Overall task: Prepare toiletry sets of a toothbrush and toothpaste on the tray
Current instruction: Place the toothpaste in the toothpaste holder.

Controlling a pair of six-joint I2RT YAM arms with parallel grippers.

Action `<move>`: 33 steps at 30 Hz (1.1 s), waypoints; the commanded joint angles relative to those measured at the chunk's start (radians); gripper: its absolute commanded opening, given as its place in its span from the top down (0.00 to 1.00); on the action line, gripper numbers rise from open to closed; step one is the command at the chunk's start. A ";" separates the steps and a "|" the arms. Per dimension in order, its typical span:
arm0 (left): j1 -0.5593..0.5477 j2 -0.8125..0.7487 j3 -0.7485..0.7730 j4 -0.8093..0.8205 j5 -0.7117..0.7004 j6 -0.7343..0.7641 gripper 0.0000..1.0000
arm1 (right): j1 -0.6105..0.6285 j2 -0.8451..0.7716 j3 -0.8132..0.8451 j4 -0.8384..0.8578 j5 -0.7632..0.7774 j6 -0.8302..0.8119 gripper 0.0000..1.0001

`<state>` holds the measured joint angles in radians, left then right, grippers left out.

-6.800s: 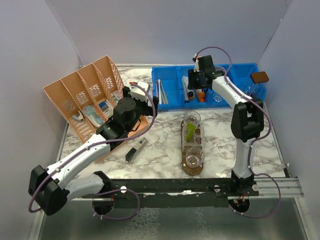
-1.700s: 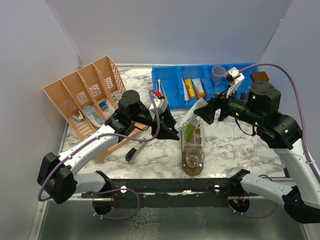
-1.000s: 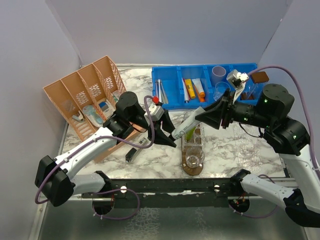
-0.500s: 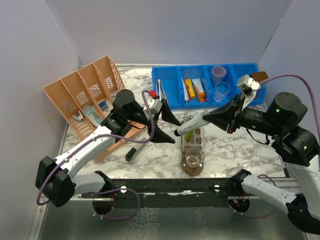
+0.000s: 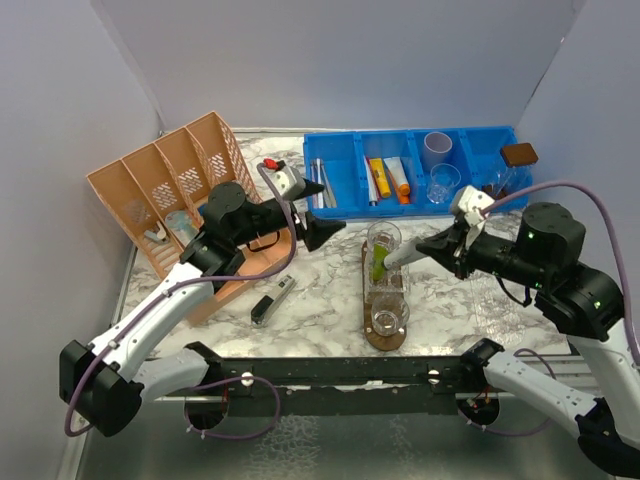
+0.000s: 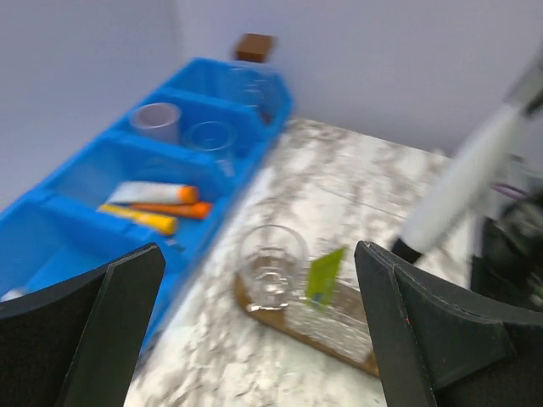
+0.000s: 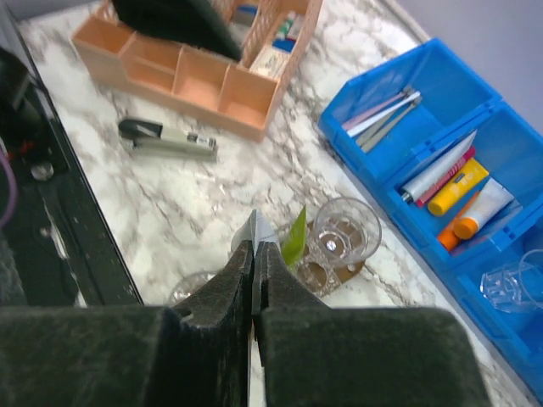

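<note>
Retreated left gripper (image 6: 259,248) gapes over grey-walled marble table (image 5: 320,300); right gripper (image 5: 435,246) pinches tube (image 5: 398,259).

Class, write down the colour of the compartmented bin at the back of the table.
The bin is bright blue; the top external view shows it best.

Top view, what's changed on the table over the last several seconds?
The right tool left the blue bin holding a white tube and brought it over the tray; its end is now at the middle cup beside the green tube. The left tool, open, swung toward the tray, then drew back. Tray and stapler stayed put.
</note>
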<state>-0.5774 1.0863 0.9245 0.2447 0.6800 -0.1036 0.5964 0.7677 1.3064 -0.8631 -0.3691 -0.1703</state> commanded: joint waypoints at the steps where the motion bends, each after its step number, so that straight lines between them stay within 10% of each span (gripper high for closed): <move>1: 0.007 -0.031 -0.005 -0.087 -0.532 0.046 0.01 | 0.004 -0.002 -0.051 -0.048 -0.095 -0.206 0.99; 6: 0.007 0.014 0.045 -0.192 -0.787 0.036 0.01 | 0.005 0.015 -0.099 -0.018 -0.126 -0.235 0.99; 33: 0.008 0.013 0.043 -0.186 -0.754 0.009 0.01 | 0.005 0.148 -0.212 0.141 -0.061 -0.220 0.99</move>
<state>-0.5709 1.1130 0.9417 0.0570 -0.0544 -0.0830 0.5964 0.9062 1.1019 -0.7902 -0.4496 -0.3798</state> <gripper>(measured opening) 0.992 0.015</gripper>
